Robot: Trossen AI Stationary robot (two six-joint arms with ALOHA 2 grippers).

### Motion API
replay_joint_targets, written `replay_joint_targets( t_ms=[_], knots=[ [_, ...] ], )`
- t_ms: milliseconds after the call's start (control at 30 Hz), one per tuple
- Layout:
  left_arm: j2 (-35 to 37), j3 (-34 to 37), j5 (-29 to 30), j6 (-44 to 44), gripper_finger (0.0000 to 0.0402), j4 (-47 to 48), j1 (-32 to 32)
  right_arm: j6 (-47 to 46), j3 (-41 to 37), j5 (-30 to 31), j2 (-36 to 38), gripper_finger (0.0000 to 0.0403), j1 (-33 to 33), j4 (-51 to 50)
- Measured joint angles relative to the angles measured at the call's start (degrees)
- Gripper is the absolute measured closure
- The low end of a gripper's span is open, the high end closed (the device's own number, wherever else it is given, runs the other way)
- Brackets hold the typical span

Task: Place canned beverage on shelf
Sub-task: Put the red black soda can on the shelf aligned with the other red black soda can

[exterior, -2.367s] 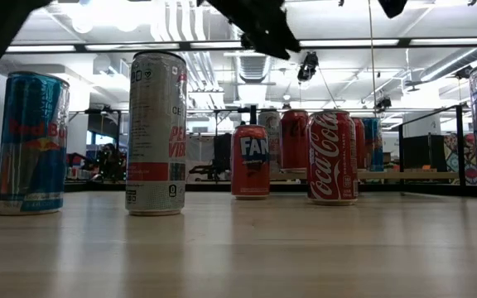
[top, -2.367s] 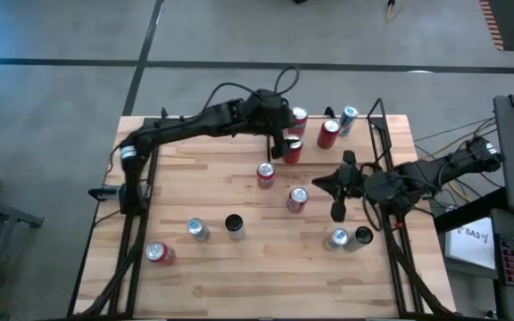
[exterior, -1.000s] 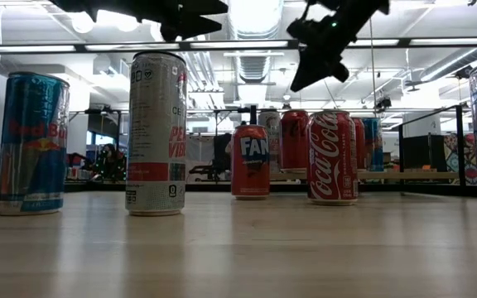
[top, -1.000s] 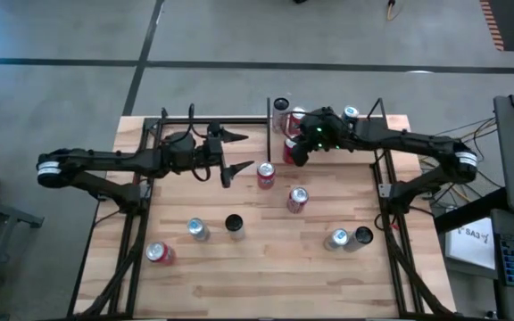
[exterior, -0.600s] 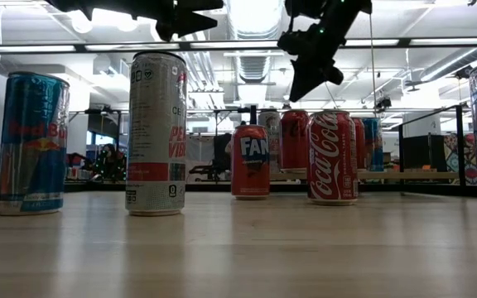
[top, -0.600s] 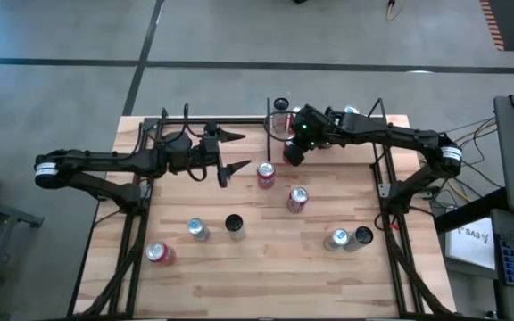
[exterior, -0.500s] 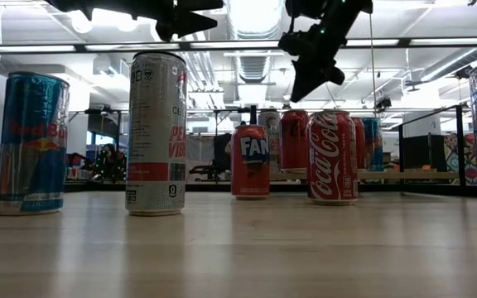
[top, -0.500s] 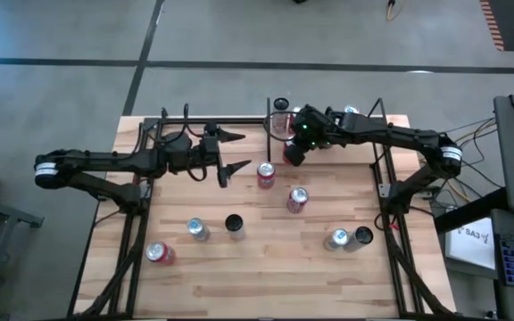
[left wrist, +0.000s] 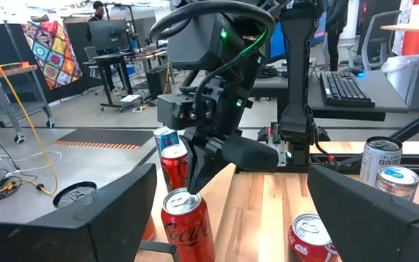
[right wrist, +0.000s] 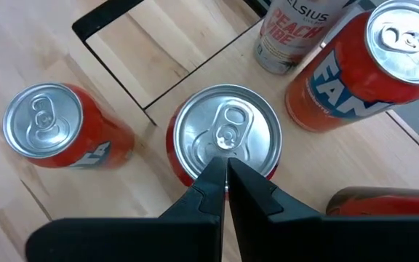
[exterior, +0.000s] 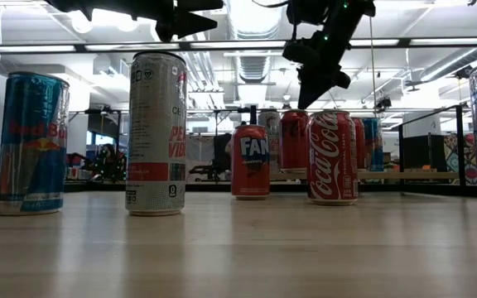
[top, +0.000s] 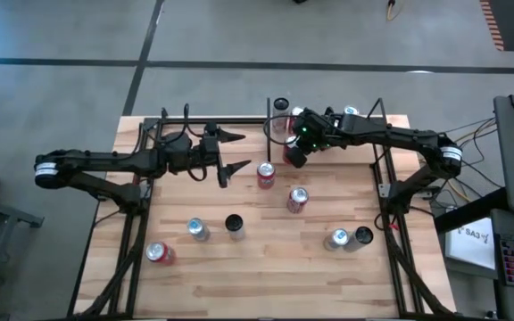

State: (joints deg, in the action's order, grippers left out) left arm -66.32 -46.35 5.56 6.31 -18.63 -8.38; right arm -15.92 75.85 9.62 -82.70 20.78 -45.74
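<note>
A red Coca-Cola can (left wrist: 186,225) stands upright by the near left corner of the shelf (exterior: 412,175), next to a black rod (right wrist: 111,69). My right gripper (right wrist: 225,164) is shut and points steeply down over the middle of the can's top (right wrist: 228,135); in the high view it (top: 293,157) covers the can's right part. My left gripper (top: 229,153) hangs open and level above the table, left of the cans, with nothing between its fingers. A Fanta can (right wrist: 362,73) and a Celsius can (right wrist: 297,29) stand on the shelf behind. My right gripper has its shut fingertips (left wrist: 195,182) right at the Coca-Cola can's top (left wrist: 182,201), coming from above and slanting in from the table's right. I cannot tell whether they touch the lid or stop just short of it. The can stands upright.
Loose cans stand on the tabletop: a Fanta can (top: 266,175), a red can (top: 297,199), a silver can (top: 197,230), a dark can (top: 234,224), a red can (top: 158,254) and a pair (top: 348,238) near the right. Black frame bars (top: 132,223) run along both sides.
My right gripper has tipped more steeply downward, and its shut tips have sunk toward the top of the Coca-Cola can at the shelf's corner. The cans have kept their places.
</note>
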Motion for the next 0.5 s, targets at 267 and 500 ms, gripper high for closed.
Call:
replay_joint_targets(
  t_ms=[267,500],
  knots=[
    [0.0,0.0,0.02,-0.02,0.0061,0.0,0.0,0.0,-0.54,0.28,0.04,0.0394,0.0,0.07],
    [0.0,0.0,0.02,-0.27,0.0061,0.0,0.0,-0.63,-0.93,1.49,0.04,0.0394,0.0,0.09]
  ],
)
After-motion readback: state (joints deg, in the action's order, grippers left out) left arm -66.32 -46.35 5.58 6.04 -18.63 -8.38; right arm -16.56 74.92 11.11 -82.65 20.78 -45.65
